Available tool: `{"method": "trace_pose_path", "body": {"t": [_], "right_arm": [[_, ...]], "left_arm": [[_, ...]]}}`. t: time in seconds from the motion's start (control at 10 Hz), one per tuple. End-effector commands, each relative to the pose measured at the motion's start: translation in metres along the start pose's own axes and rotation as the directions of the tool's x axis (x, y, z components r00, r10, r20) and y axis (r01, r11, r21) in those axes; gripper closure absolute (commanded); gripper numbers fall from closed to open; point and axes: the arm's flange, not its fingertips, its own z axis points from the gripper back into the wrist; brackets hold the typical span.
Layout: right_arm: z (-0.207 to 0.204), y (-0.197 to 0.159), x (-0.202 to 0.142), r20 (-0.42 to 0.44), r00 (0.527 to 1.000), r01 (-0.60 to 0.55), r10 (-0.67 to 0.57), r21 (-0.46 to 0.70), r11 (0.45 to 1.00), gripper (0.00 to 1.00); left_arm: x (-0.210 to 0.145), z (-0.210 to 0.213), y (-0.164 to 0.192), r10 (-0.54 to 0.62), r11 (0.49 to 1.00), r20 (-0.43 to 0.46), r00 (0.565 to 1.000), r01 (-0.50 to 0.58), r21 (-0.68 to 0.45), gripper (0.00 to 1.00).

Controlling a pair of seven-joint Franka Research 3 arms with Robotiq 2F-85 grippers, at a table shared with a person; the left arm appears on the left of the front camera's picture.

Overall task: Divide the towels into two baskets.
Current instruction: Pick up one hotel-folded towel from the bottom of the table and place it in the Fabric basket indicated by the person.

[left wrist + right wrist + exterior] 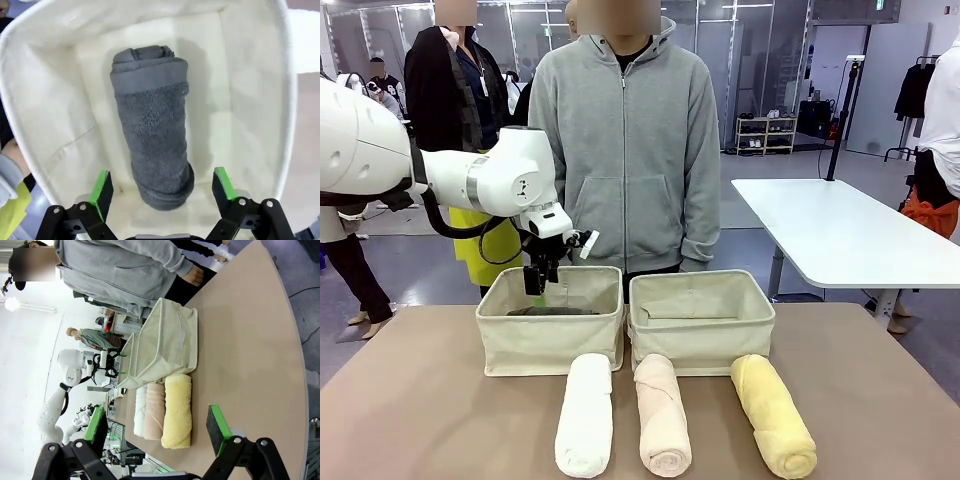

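Left gripper [162, 186] hung above left basket [550, 345], jaws spread, empty; grey towel [152, 135] lay inside it. Drop looked done; next needs rising clear, then gripping white towel [585, 415] fronting that basket.

No legible text or labels
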Motion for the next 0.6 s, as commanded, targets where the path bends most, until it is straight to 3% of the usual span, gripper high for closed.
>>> {"method": "trace_pose_path", "body": {"t": [0.0, 0.4, 0.5], "right_arm": [[0.001, 0.002, 0.000, 0.014, 1.000, -0.002, 0.002, 0.011, 1.000, 0.00], [0.001, 0.002, 0.000, 0.014, 1.000, -0.002, 0.002, 0.011, 1.000, 0.00], [0.001, 0.002, 0.000, 0.014, 1.000, -0.002, 0.002, 0.011, 1.000, 0.00]], "left_arm": [[0.001, -0.009, 0.010, -0.033, 0.999, -0.006, 0.999, 0.033, -0.002, 0.00], [0.004, -0.016, 0.006, -0.016, 1.000, -0.001, 1.000, 0.016, -0.015, 0.00], [0.000, 0.011, 0.002, 0.021, 1.000, 0.037, 0.999, -0.020, -0.007, 0.00]]}}
